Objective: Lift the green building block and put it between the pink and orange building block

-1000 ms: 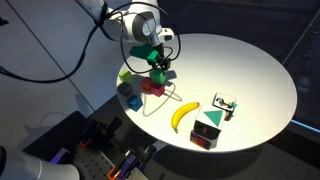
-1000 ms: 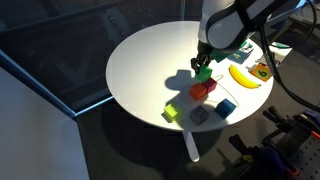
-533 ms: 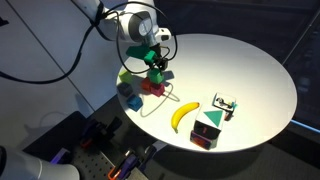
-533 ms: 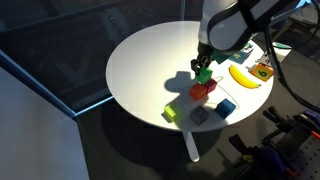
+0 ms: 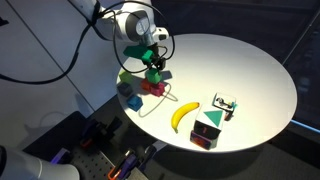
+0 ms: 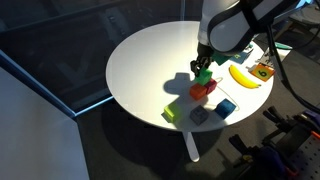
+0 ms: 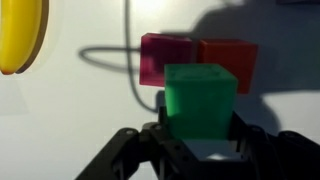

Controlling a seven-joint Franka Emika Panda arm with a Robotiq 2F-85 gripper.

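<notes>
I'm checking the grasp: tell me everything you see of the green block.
The green block is a plain matte cube, plastic by its look. It sits square between the fingers, which clamp two opposite sides. In the wrist view it overlaps the pink block and orange block, which lie side by side behind it. It does not touch the table.

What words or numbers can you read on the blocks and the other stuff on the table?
No text can be read in any view.
Green block, pink block, orange block: plain faces, no marks.
Small white item near the banana: dark patches, too small and blurred to read.
</notes>
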